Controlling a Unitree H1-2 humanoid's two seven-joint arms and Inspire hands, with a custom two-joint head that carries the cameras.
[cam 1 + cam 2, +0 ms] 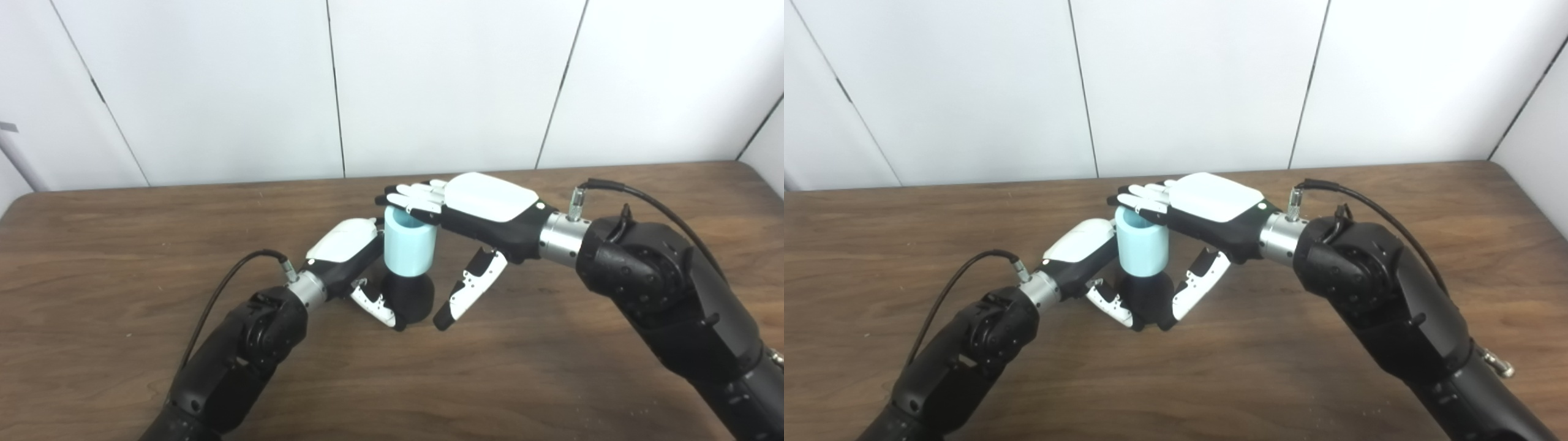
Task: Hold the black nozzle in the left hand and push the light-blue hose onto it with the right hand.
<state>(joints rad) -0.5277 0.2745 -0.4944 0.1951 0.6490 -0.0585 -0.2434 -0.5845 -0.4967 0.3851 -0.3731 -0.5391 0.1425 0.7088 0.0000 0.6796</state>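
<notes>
The black nozzle point(411, 298) stands upright on the wooden table point(110, 245) at the middle. My left hand point(346, 245) is shut on it from the left, its thumb curled round the nozzle's front. The light-blue hose point(409, 246), a short wide tube, sits upright on top of the nozzle. My right hand point(484, 202) lies flat, palm down, over the hose, its straight fingers point(411, 197) resting on the far rim. Its thumb point(468, 291) hangs down to the right of the nozzle, apart from it. The join between hose and nozzle is in plain view.
White wall panels point(453, 86) stand right behind the table's far edge. Cables loop off both wrists, one on the left point(236, 275) and one on the right point(649, 205). Bare wood point(392, 380) stretches in front of the hands and out to both sides.
</notes>
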